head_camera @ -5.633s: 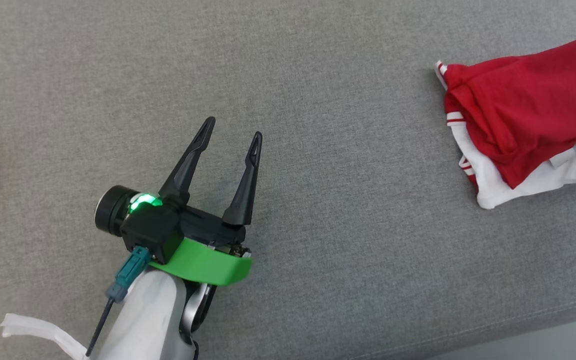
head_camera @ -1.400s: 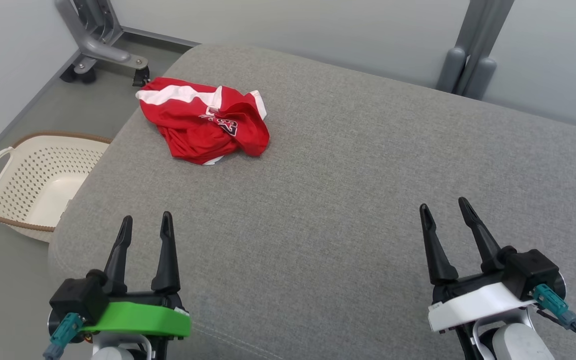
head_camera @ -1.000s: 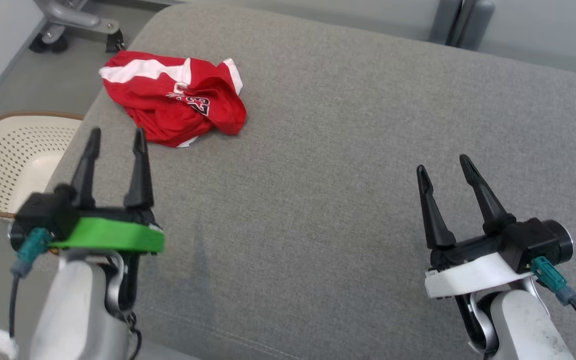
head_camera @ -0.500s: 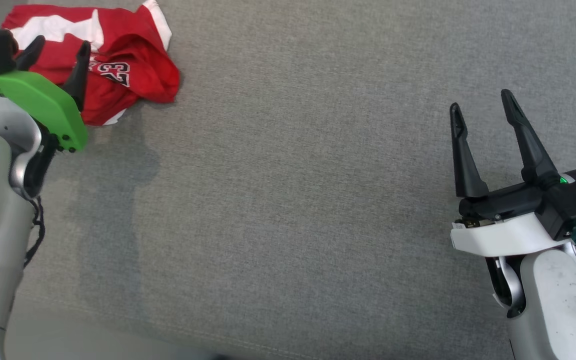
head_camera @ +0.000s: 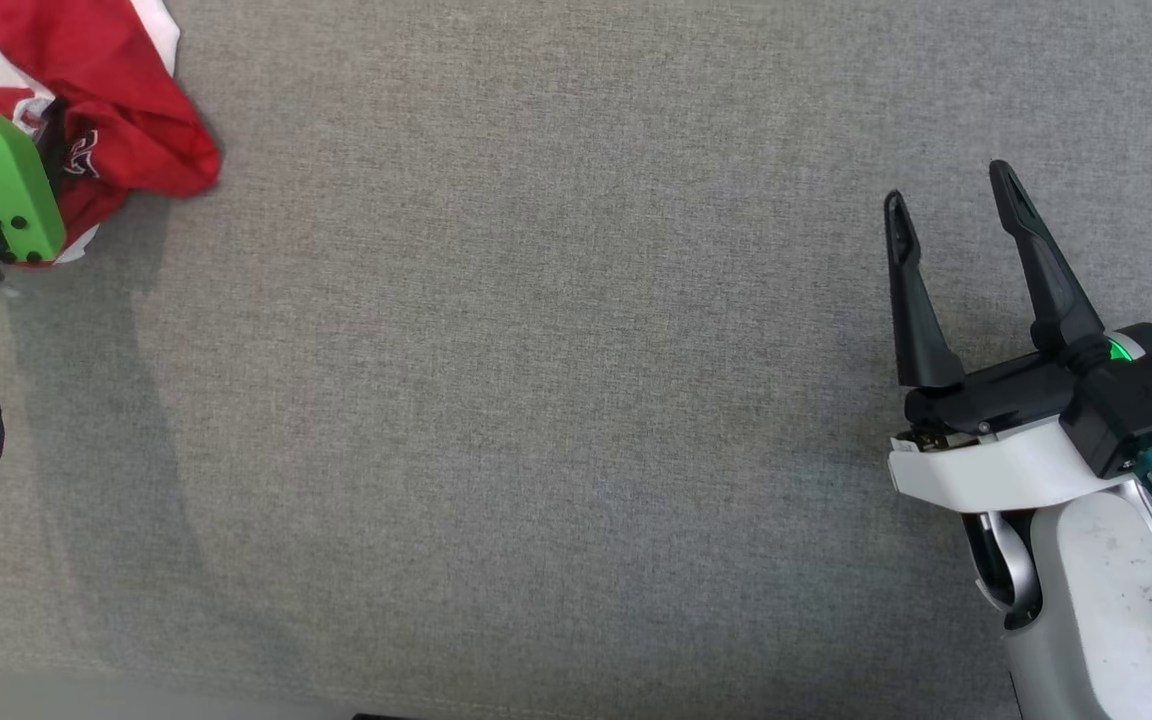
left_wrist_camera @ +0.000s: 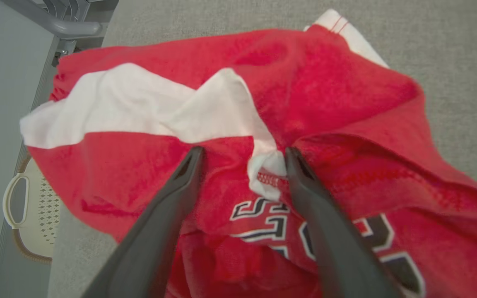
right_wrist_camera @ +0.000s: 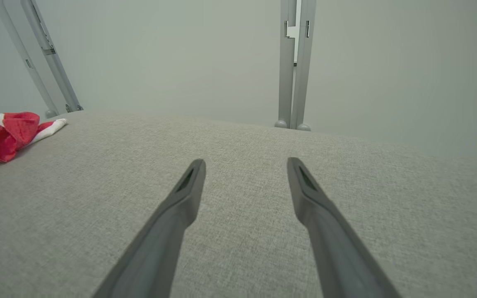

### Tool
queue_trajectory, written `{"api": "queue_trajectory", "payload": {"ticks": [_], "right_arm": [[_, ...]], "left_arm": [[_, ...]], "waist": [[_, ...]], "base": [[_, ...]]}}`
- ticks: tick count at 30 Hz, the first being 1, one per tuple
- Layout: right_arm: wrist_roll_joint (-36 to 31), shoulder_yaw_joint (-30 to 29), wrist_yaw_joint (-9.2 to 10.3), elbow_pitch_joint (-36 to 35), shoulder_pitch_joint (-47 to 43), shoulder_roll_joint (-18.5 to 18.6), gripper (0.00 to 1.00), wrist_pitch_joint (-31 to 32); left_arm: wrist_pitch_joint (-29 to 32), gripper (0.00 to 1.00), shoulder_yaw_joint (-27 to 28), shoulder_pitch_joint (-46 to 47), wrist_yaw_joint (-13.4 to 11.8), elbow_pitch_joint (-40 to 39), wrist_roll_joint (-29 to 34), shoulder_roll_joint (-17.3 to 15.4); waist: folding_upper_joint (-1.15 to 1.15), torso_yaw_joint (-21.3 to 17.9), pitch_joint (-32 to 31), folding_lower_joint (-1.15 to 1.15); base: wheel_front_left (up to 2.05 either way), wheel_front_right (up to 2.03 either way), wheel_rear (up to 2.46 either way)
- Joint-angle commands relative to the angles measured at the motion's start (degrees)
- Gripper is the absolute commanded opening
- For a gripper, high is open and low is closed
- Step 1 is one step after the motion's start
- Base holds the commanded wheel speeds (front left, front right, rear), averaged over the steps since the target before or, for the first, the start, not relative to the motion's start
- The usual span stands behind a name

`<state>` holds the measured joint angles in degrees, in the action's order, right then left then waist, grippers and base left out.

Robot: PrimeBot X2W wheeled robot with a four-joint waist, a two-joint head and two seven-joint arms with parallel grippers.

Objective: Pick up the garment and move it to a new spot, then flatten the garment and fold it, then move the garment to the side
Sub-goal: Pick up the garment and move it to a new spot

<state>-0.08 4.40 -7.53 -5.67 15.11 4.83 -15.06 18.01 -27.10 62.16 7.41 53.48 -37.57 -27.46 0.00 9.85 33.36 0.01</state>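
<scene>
Cushion (head_camera: pixel 536 400), grey, with open fabric across the middle and right. Garment (left_wrist_camera: pixel 325 103), red and white, crumpled at the far left corner, cut off by the head view's edge, lettering half folded under. Basket (left_wrist_camera: pixel 35 207) below the left edge, mostly hidden. Left gripper (left_wrist_camera: pixel 243 152) spread over the garment, tips at the cloth, contact hard to tell. Right gripper (head_camera: pixel 947 185) spread above bare fabric, well apart from the garment.

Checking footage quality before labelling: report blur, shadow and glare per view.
Head view: sharp; soft shadow on the grey cushion at left. Left wrist view: red garment slightly blurred throughout. Right wrist view: crisp weave, even light, no glare.
</scene>
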Motion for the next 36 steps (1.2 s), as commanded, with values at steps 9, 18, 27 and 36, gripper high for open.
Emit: {"api": "queue_trajectory", "payload": {"ticks": [9, 18, 27, 36], "right_arm": [[-0.13, 0.03, 0.10, 0.79, 0.59, -0.34, 1.00, -0.15], [1.13, 0.57, 0.10, 2.50, -0.32, -1.09, 1.00, -0.15], [2.55, -0.23, 0.10, 3.84, -2.84, -1.71, 1.00, -0.15], [5.56, -0.60, 0.10, 4.18, -5.19, -1.89, 1.00, -0.15]], "left_arm": [[-7.78, 0.00, -5.28, 2.35, 0.06, 0.97, -1.05, -2.14], [-17.79, 0.00, -9.64, 5.50, 0.03, -1.18, -0.17, -3.43], [-24.91, 0.00, -12.60, 8.26, 0.02, -10.07, 0.09, -4.38], [-23.31, 0.00, -13.26, 5.94, -3.14, -27.68, 0.39, -5.05]], "waist": [[0.00, -0.30, -0.70, -0.01], [0.00, 0.64, -7.48, -0.01], [0.00, 0.87, -14.96, -0.01], [0.00, -0.40, -20.40, -0.01]], "base": [[0.00, 0.00, 0.00], [0.00, 0.00, 0.00], [0.00, 0.00, 0.00], [0.00, 0.00, 0.00]]}}
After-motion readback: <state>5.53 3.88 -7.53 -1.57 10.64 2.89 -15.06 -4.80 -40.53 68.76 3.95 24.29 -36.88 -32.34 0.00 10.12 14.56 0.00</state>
